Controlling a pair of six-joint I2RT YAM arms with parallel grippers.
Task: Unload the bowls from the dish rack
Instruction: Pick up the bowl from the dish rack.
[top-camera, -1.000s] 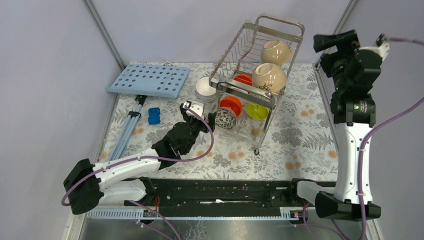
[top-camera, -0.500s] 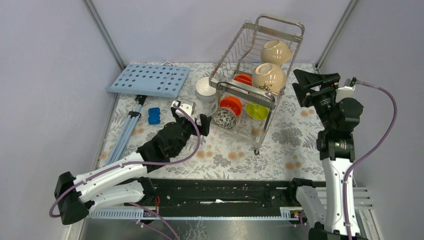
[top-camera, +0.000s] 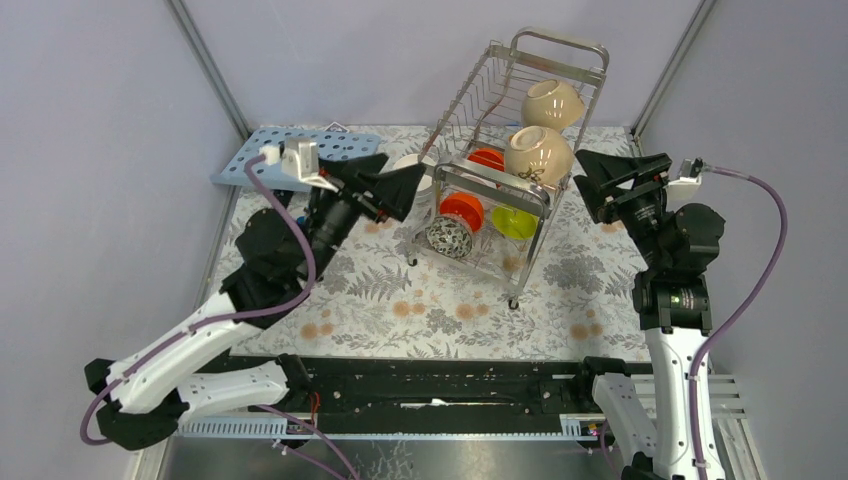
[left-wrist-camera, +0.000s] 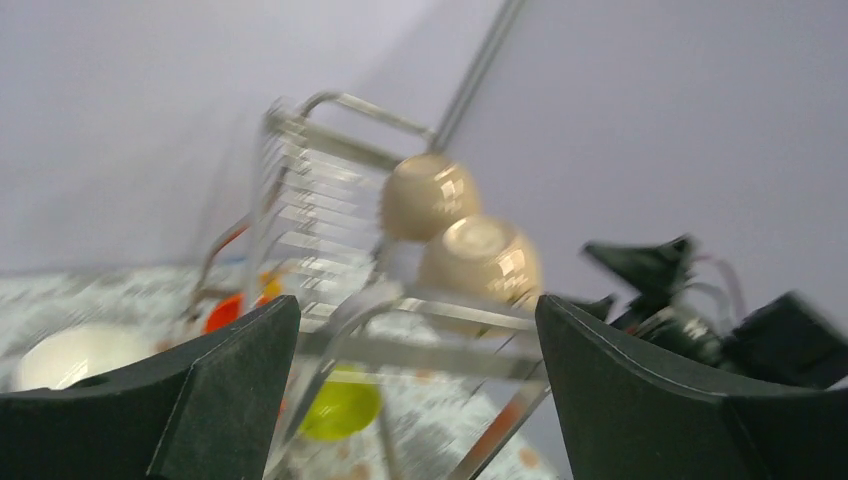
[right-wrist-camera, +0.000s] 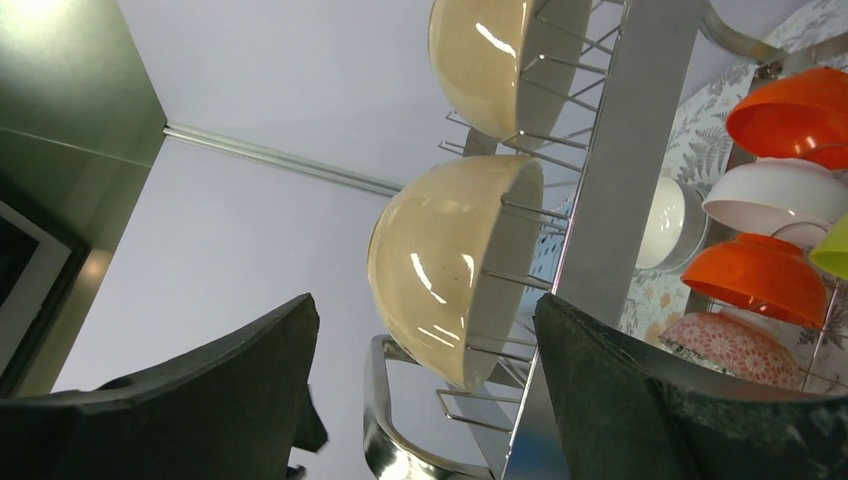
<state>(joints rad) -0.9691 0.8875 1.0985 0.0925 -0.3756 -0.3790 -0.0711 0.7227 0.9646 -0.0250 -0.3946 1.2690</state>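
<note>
The tall steel-wire dish rack (top-camera: 490, 181) is standing upright at the far middle of the floral table (top-camera: 450, 310), its long axis vertical and its looped handle on top. It is holding two cream-beige bowls (top-camera: 538, 152) tipped on edge in the upper tier. Below are two orange-red bowls (top-camera: 461, 208), one lime-green bowl (top-camera: 515, 222) and one speckled bowl (top-camera: 451, 238). One white bowl (left-wrist-camera: 75, 355) is sitting on the table at the rack's left. Since a second ago the left gripper (top-camera: 397, 178) has risen higher above the table. The right gripper (top-camera: 588, 182) has dropped beside the cream bowls. Both jaws are gaping wide, holding nothing.
</note>
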